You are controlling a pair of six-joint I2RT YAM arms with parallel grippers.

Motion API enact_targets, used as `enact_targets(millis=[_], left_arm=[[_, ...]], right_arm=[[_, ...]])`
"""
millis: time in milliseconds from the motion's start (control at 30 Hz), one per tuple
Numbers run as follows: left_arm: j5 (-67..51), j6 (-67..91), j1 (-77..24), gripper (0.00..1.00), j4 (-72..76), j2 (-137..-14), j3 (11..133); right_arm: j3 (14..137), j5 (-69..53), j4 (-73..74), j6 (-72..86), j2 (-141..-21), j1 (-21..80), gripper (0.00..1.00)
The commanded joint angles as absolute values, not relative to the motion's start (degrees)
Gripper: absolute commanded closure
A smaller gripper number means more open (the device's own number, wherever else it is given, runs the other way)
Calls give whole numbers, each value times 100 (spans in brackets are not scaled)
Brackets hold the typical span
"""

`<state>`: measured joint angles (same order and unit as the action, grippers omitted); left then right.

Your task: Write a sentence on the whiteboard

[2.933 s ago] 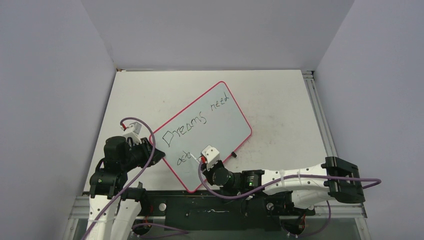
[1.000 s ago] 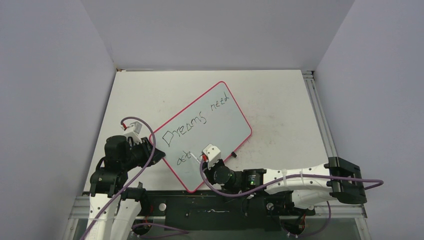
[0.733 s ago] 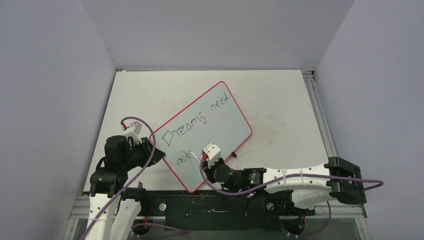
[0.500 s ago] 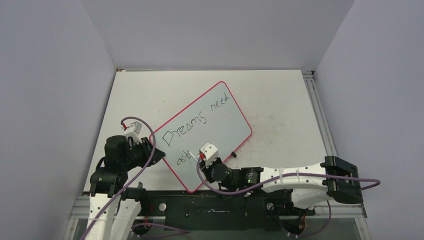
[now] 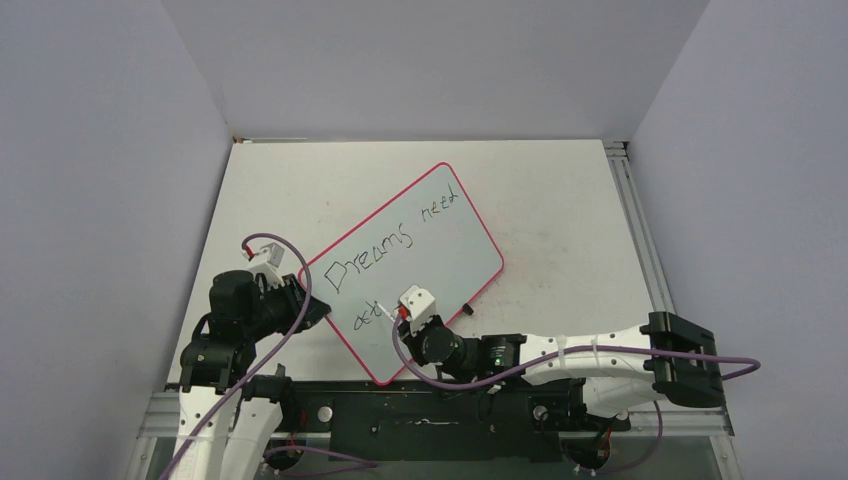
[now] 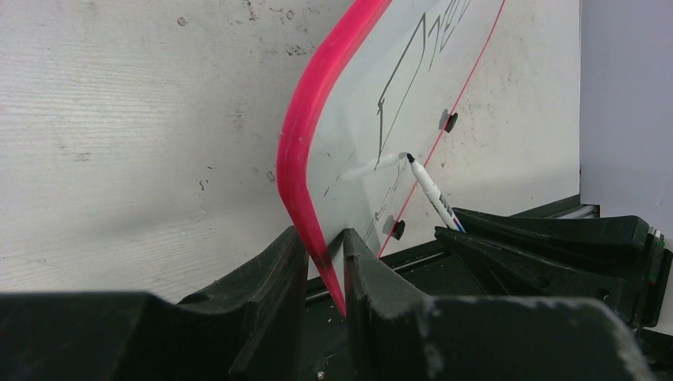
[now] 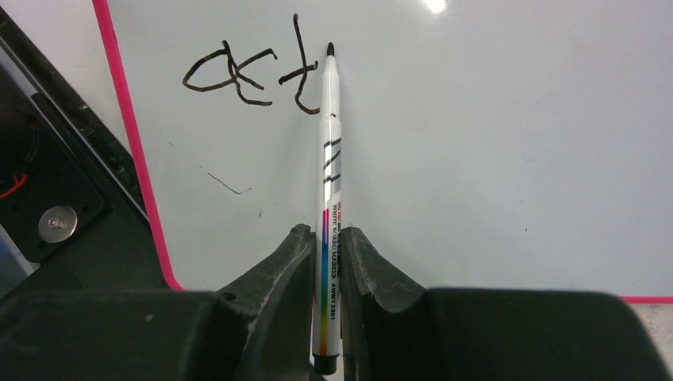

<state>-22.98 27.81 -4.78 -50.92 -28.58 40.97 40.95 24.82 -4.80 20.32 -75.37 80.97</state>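
Shifted left, right gripper holds marker tip beside the sentence.

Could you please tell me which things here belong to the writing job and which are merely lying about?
Job:
- whiteboard, gripped at its rim by left end effector
- sentence, second row just begun
- marker in right end effector

Not part of it:
- scuffed tabletop
- purple cable
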Motion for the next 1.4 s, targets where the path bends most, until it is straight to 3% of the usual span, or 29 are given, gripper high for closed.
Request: enact_targets(millis=[0, 667, 1367], left_arm=[[-2338, 2706, -466, 79, -5027, -2878, 4122], [-2318, 2716, -456, 79, -5036, -2914, 4111], [-2372, 2708, -422, 79, -5007, -2952, 4104]], right_arm=[[4223, 2479, -775, 1994, -7216, 8046, 95], [3911, 2216, -496, 2027, -6591, 7897, 95], [3920, 1978, -638, 2047, -7077, 7743, 95]])
